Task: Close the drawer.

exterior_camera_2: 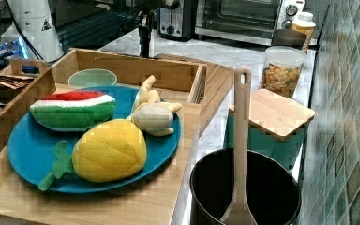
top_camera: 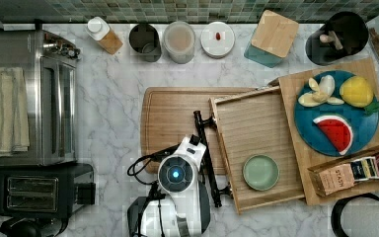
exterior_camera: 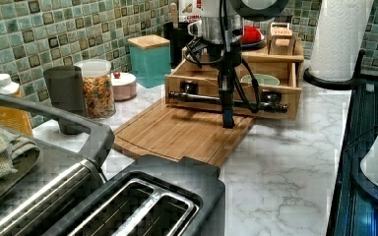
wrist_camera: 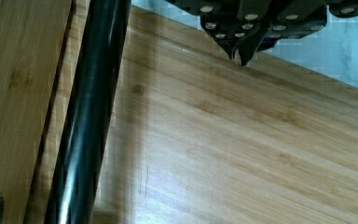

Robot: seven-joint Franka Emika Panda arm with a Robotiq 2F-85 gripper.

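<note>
The drawer (top_camera: 256, 133) sits right of centre in the top view, pulled well out from under the wooden box top (top_camera: 296, 163) that carries the blue fruit plate (top_camera: 306, 128), so its slatted floor and a small green bowl (top_camera: 260, 172) lie exposed. Its long black handle (top_camera: 207, 158) faces the cutting board (top_camera: 172, 118), which lies on the marble tabletop (top_camera: 108, 98) just ahead of the drawer front.

The gripper (wrist_camera: 237, 56) hangs tips-down over the board, just beside the handle on its outer side (a sensible spot, I'd judge, for shoving the front inward). In the wrist view the fingers (wrist_camera: 231, 48) are pinched together with nothing between them, making one stiff pusher.
</note>
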